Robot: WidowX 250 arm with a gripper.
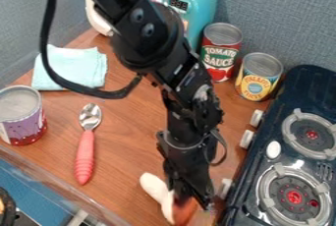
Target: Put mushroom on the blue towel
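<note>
Mushroom [156,190] beneath the black gripper [190,183]

Folded blue towel [73,67], soft and rumpled, lies on the wood-grained counter [121,141] near a metal spoon [85,156] with a ribbed coral handle. The stove [275,136] is cut off at right. The gripper partly hides the mushroom, low in the view; whether its jaws are open or closed, I cannot tell. The mushroom looks smooth, rounded white, with a reddish-brown part.

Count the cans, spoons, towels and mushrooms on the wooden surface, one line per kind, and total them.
Cans: 3
Spoon: 1
Towel: 1
Mushroom: 1
Total: 6
</note>
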